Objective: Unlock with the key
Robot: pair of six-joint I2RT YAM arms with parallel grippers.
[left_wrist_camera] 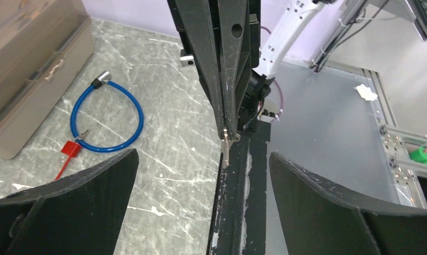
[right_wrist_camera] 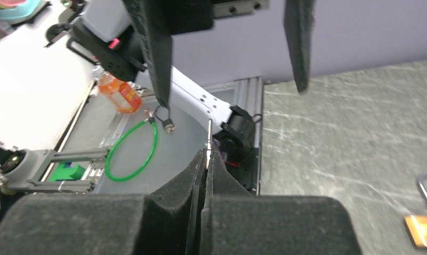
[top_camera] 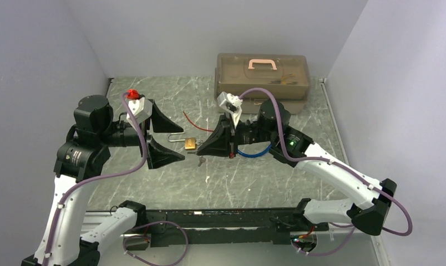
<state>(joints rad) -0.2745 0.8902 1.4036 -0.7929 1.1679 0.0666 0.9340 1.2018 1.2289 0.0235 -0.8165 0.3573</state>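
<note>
A brass padlock (top_camera: 189, 144) lies on the table with its shackle pointing left; its corner also shows in the right wrist view (right_wrist_camera: 423, 228). My right gripper (top_camera: 204, 150) is shut on a small silver key (right_wrist_camera: 208, 134), whose blade sticks out past the fingertips. The key also shows in the left wrist view (left_wrist_camera: 225, 153) and in the top view (top_camera: 201, 161), just right of and nearer than the padlock. My left gripper (top_camera: 171, 138) is wide open and empty, its fingers high above the table. The padlock is out of the left wrist view.
A brown toolbox (top_camera: 262, 75) stands at the back of the table. A blue cable lock (left_wrist_camera: 106, 119) with a red tag (left_wrist_camera: 69, 149) lies under the right arm. A thin red wire (top_camera: 196, 123) lies behind the padlock. The table's near edge has a black rail (top_camera: 232, 217).
</note>
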